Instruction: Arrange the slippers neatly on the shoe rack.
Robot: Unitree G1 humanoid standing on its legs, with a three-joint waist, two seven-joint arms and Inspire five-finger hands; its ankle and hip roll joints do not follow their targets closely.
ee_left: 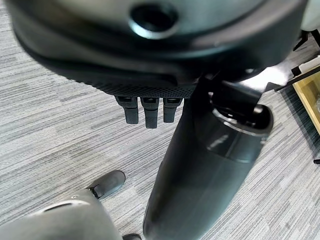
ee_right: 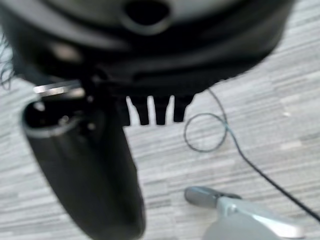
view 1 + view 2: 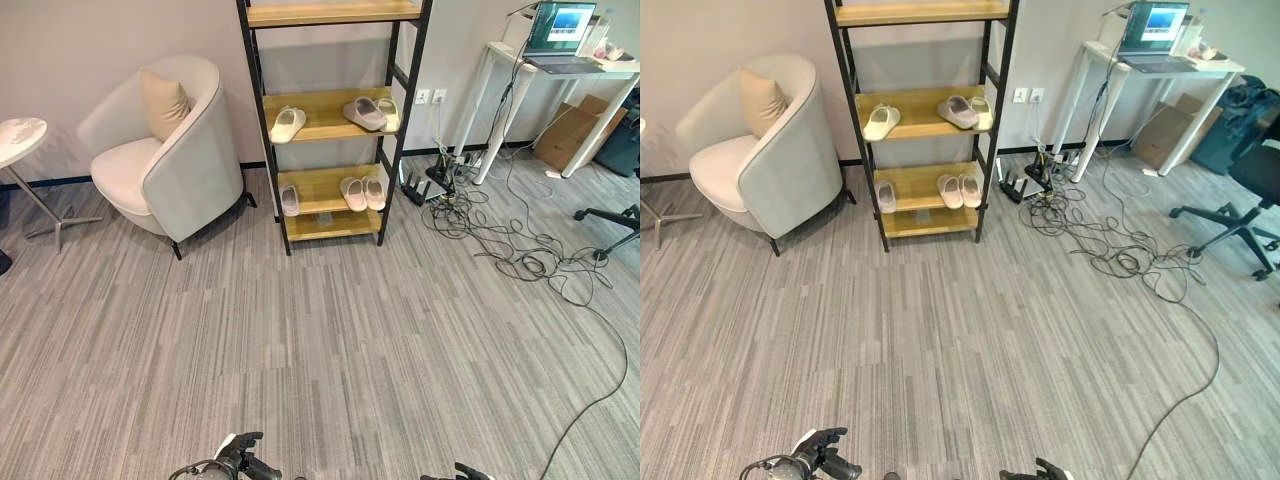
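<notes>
At the bottom edge of the head views, the left hand is seen low over the grey carpet, and the right hand barely enters beside it. From each wrist camera, the fingers of the left hand and the fingers of the right hand are shown hanging straight and relaxed, with nothing held between them and the thumb.

Farther off, across a wide stretch of carpet, a black-framed shoe rack with wooden shelves is set against the wall. On its lower shelf a single pale slipper is placed at the left, and a pink pair lies side by side at the right. On the middle shelf a cream slipper is laid at the left, well apart from a grey-pink slipper at the right, which is tilted against a pale one just behind it.

To the left of the rack a white armchair with a beige cushion is placed. To the right, tangled cables are spread on the floor before a white surface bearing a laptop.
</notes>
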